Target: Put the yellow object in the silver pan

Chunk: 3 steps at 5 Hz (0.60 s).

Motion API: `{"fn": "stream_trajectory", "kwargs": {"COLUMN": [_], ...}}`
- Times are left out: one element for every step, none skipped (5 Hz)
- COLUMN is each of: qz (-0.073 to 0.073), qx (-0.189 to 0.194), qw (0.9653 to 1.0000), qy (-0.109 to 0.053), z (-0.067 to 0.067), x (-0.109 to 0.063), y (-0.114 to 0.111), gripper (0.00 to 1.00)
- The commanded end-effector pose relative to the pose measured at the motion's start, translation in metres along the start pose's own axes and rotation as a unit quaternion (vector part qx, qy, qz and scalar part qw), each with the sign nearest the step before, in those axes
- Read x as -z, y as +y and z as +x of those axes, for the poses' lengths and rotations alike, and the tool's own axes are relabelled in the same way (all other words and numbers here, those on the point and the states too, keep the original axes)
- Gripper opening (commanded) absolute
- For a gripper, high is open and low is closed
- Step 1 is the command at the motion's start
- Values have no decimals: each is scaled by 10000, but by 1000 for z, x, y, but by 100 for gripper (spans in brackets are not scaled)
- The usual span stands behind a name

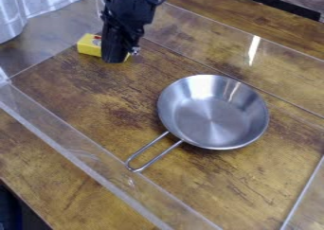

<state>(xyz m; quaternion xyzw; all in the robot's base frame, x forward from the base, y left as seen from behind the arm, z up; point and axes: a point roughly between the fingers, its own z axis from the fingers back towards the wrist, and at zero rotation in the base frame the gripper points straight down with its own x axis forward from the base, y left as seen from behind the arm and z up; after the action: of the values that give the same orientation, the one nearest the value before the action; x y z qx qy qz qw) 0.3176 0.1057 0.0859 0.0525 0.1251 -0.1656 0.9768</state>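
Note:
The yellow object (87,44) is a small flat block lying on the wooden table at the upper left; its right end is hidden behind the arm. My black gripper (117,56) points steeply down in front of the block's right part, fingers shut with nothing visible between them. I cannot tell whether the gripper touches the block. The silver pan (213,112) sits empty at centre right, well apart from the gripper, and its wire-loop handle (152,153) points toward the lower left.
A clear plastic wall (76,144) runs diagonally across the lower left of the wooden table (76,92). More transparent sheeting stands at the top left corner behind the block. A bright light streak reflects on the wood to the upper right of the pan.

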Motion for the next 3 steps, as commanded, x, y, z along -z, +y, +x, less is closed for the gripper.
{"fn": "stream_trajectory", "kwargs": {"qz": [294, 295, 294], "qx": [-55, -70, -81], "qw": [9987, 9986, 9986], "qy": [-419, -425, -431], "z": [-2, -4, -5], "x": [-36, -37, -37], "y": [2, 0, -2], "gripper": [0, 0, 0]}}
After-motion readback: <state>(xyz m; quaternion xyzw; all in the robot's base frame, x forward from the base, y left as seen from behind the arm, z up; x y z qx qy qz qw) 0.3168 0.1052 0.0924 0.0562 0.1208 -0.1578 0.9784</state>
